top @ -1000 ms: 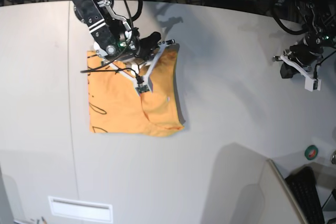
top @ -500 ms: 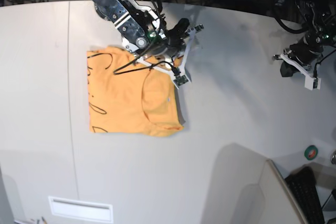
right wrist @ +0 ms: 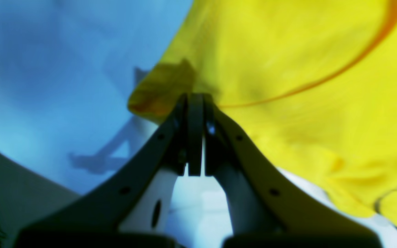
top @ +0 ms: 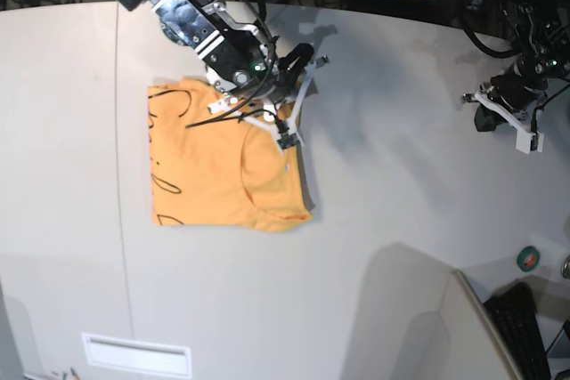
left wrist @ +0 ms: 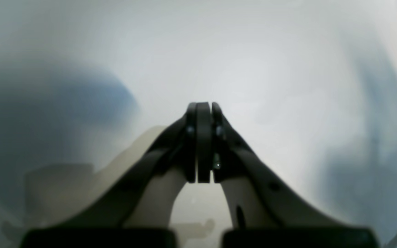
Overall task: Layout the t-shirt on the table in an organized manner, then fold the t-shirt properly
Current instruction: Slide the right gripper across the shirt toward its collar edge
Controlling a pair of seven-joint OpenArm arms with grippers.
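We are judging this as a tidying step on the fold: the right claw [top: 289, 126], clenched with nothing visibly between its tips, is down on the t-shirt [top: 223, 175] at its 1 o'clock corner, and pressing flat along that edge would serve best. The t-shirt is lying folded into a rough square at about 9 o'clock on the desk [top: 401, 202], orange, with black lettering down its 9 o'clock side. At 3 o'clock the left claw [left wrist: 201, 106] is hanging clenched and empty, well apart.
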